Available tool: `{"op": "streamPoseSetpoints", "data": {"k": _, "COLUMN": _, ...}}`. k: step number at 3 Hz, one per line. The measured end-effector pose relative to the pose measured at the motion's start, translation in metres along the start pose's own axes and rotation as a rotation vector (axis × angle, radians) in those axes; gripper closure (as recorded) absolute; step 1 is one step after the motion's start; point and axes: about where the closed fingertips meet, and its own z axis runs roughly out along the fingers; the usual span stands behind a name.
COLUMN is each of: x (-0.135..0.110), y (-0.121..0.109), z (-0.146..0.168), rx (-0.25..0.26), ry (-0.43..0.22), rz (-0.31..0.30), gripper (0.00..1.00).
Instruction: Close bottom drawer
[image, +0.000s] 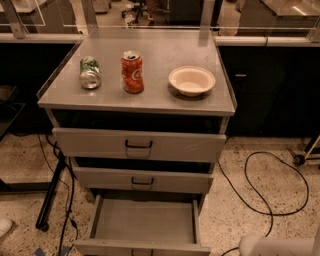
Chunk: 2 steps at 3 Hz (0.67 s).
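Note:
The bottom drawer (144, 222) of the grey metal cabinet stands pulled out toward me. Its shallow tray is bare inside, and its front runs along the lower edge of the view, so only the top of its handle shows. Above it sit the middle drawer (142, 180) and the top drawer (139, 145), both pushed in, each with a small black wire handle. Only a white part of my arm (277, 246) shows at the lower right corner, to the right of the open drawer. My gripper is out of view.
On the cabinet top (150, 100) stand a red soda can (132, 72), a green can lying on its side (90, 72) and a white bowl (191, 80). A black cable (272, 185) loops on the floor at right. A black stand leg (50, 197) and cables lie at left.

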Motion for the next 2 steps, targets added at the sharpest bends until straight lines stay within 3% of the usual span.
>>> {"op": "streamPoseSetpoints", "data": {"k": 2, "x": -0.003, "y": -0.012, "z": 0.012, "rx": -0.005, "ry": -0.005, "rz": 0.020, "gripper": 1.00}}
